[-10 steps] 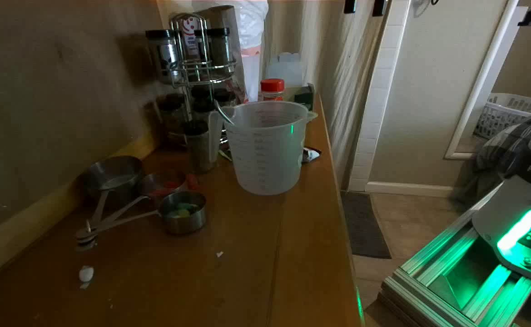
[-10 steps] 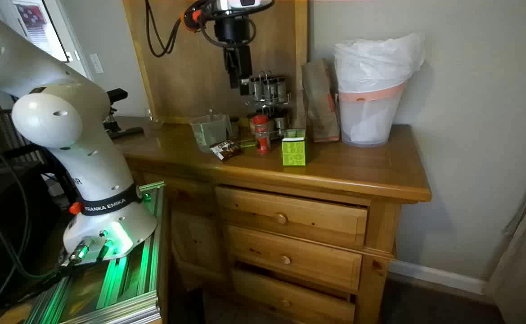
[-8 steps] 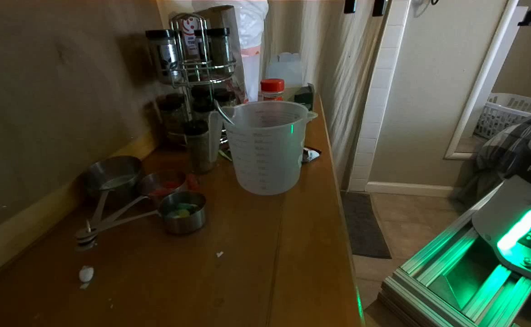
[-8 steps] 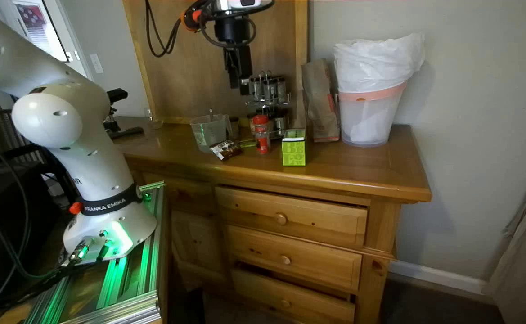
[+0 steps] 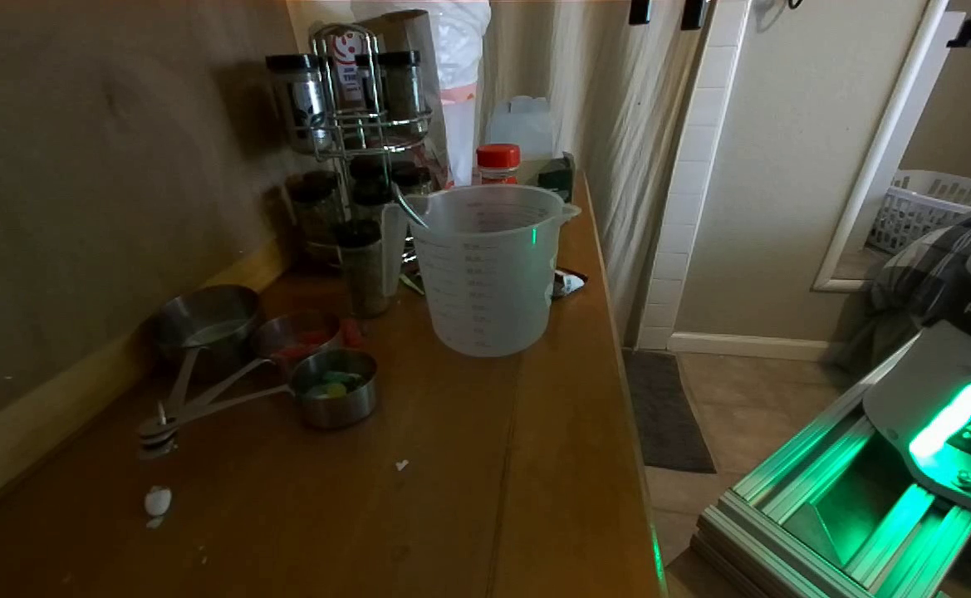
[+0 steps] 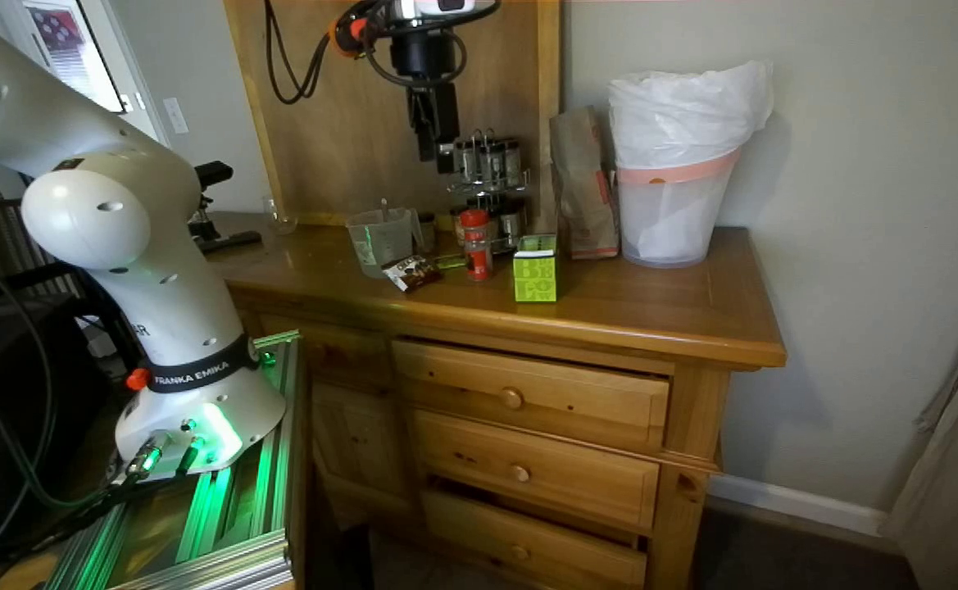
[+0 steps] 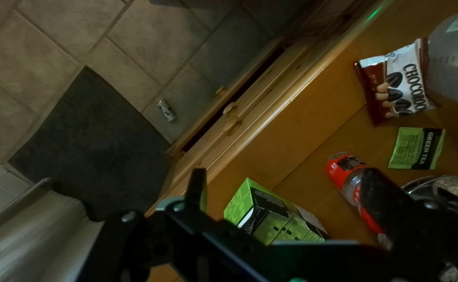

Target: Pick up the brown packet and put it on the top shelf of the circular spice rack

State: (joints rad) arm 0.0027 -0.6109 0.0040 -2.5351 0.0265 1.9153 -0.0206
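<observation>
The brown packet point(image 7: 399, 84), brown and white with "CHOCOROO" print, lies on the dresser top beside the translucent measuring jug point(image 7: 456, 62). It also shows in both exterior views point(image 6: 411, 273) point(image 5: 569, 283), mostly hidden behind the jug in one. The circular spice rack point(image 5: 360, 124) stands against the wall, with dark-lidded jars on two tiers; it also shows in an exterior view point(image 6: 490, 176). My gripper point(image 6: 436, 162) is high above the dresser, by the rack's upper tier in that view. In the wrist view the gripper point(image 7: 285, 186) has its fingers wide apart with nothing between them.
A red-capped shaker point(image 6: 477, 244), a green tea box point(image 6: 536, 269) and a green tea sachet point(image 7: 417, 148) are near the packet. A paper bag point(image 6: 585, 184) and lined bin point(image 6: 675, 172) stand at the side. Metal measuring cups point(image 5: 335, 403) lie near the jug.
</observation>
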